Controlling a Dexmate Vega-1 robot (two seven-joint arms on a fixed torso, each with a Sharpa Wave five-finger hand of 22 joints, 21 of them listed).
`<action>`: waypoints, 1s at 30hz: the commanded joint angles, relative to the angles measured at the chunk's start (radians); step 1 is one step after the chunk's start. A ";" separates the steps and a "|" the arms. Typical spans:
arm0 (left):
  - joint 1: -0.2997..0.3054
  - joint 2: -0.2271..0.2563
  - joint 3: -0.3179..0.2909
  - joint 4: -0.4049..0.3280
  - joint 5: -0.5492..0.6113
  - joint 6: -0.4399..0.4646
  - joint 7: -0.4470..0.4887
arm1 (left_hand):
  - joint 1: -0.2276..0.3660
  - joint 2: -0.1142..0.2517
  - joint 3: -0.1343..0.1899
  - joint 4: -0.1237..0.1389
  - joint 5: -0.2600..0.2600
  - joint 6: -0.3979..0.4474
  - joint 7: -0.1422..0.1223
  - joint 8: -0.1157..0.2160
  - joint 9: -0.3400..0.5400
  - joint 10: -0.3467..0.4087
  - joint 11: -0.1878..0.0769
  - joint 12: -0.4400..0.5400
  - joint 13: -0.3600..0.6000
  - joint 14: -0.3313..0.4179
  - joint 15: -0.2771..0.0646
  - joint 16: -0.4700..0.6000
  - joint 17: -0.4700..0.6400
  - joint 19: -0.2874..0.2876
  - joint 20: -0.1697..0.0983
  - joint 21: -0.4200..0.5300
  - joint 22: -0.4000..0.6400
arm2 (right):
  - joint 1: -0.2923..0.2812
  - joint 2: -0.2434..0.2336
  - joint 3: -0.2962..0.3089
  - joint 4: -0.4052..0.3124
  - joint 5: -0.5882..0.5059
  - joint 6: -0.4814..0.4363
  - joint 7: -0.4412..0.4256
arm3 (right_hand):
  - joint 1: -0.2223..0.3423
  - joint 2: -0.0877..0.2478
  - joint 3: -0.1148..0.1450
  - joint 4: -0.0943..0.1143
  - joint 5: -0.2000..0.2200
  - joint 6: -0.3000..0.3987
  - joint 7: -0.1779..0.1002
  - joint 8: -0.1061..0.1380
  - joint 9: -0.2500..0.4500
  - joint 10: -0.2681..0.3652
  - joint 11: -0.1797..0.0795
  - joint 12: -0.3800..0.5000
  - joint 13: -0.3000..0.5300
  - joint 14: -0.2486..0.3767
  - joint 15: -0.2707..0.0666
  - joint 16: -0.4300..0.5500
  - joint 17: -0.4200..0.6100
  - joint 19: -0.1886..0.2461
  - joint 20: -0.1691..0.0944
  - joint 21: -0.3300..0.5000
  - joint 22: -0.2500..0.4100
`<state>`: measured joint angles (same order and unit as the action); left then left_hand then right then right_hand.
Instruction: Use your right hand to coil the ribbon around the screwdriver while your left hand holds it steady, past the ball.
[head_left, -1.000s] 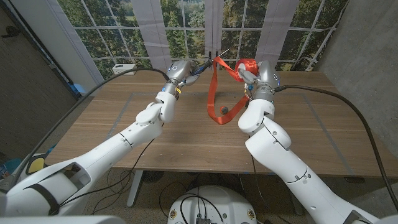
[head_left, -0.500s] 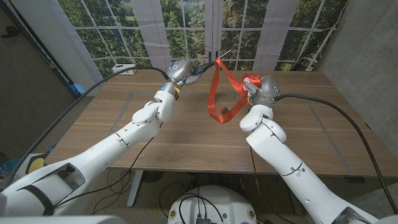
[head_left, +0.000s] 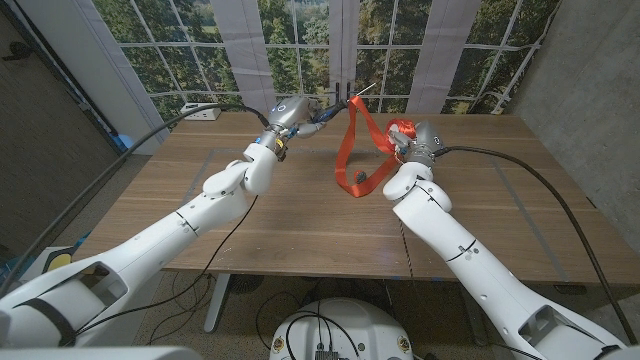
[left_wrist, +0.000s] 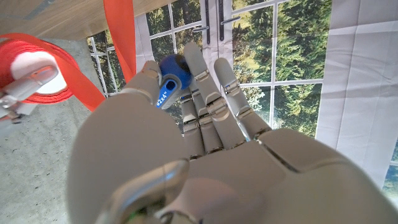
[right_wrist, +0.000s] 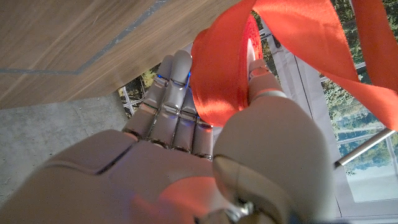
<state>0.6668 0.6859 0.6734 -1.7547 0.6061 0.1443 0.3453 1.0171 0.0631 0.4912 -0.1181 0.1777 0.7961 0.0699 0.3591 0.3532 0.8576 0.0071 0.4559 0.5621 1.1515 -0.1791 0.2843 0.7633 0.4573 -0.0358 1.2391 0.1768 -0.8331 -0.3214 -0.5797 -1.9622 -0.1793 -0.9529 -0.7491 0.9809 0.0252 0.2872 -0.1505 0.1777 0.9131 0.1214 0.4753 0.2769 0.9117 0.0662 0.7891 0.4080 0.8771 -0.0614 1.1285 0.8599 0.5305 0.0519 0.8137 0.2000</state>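
Note:
My left hand (head_left: 297, 112) grips the blue handle of the screwdriver (left_wrist: 168, 79) above the table's far edge. Its thin metal shaft (head_left: 364, 90) points right. The orange-red ribbon (head_left: 349, 140) hangs from the shaft, loops down close to the tabletop and climbs back to a roll (head_left: 401, 129) held in my right hand (head_left: 412, 142), to the right of the shaft and lower. In the right wrist view the fingers (right_wrist: 173, 99) and thumb clasp the roll (right_wrist: 224, 74), and the shaft (right_wrist: 364, 147) shows beyond it. The left wrist view catches the roll (left_wrist: 32, 67) past my left hand (left_wrist: 205, 143).
The wooden table (head_left: 300, 215) runs wide below both arms. A white box with a cable (head_left: 204, 111) lies at its far left edge. Windows (head_left: 300, 40) stand close behind the table, and black cables trail from both wrists.
My right hand has dropped with the roll, from level with the shaft to lower and nearer me. The left hand and screwdriver have barely moved.

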 joint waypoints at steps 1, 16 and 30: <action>0.016 0.016 -0.035 -0.004 -0.068 -0.066 -0.045 | 0.093 0.089 0.092 -0.034 0.006 0.177 -0.075 -0.001 0.085 0.166 -0.165 0.004 0.170 0.040 -0.050 -0.003 0.003 0.004 -0.003 0.006 0.002 | 0.119 0.005 -0.028 0.158 0.040 0.085 -0.011 | 0.135 0.125 0.007 0.001 0.004 0.193 -0.025 0.135 0.143 0.103 -0.042 0.089 0.090 0.032 -0.102 0.005 0.000 -0.005 -0.001 0.007 0.000; 0.011 0.049 -0.067 0.004 -0.171 -0.147 -0.154 | 0.094 0.089 0.093 -0.035 0.006 0.177 -0.072 -0.005 0.088 0.169 -0.163 0.002 0.171 0.037 -0.050 -0.005 0.006 0.003 -0.003 0.007 0.002 | 0.210 -0.013 -0.024 0.233 0.066 0.135 -0.005 | 0.128 0.125 0.012 0.004 0.003 0.189 -0.031 0.132 0.142 0.098 -0.046 0.089 0.091 0.030 -0.106 -0.001 0.006 -0.013 -0.005 0.015 -0.002; 0.007 0.061 -0.088 0.017 -0.251 -0.188 -0.228 | 0.094 0.090 0.093 -0.034 0.007 0.177 -0.072 -0.008 0.093 0.169 -0.159 0.000 0.175 0.036 -0.050 -0.006 0.007 -0.002 0.000 0.007 0.002 | 0.261 -0.035 -0.038 0.252 0.071 0.177 0.019 | 0.125 0.125 0.013 0.006 0.002 0.191 -0.031 0.132 0.142 0.096 -0.048 0.088 0.090 0.028 -0.108 -0.003 0.005 -0.021 -0.007 0.020 -0.003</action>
<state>0.6789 0.7341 0.6014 -1.7464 0.4203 -0.0067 0.1824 1.0171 0.0631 0.4912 -0.1181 0.1780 0.7993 0.0730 0.3435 0.3532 0.8575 0.0070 0.4481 0.5673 1.1515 -0.1791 0.2810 0.7670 0.4573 -0.0359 1.2391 0.1771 -0.6203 -0.3408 -0.6055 -1.7333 -0.1131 -0.8013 -0.7488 0.9808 0.0251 0.2933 -0.1448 0.1740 0.9131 0.1214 0.4754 0.2769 0.9117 0.0662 0.7900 0.4079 0.8771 -0.0614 1.1285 0.8612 0.5158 0.0448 0.8286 0.1951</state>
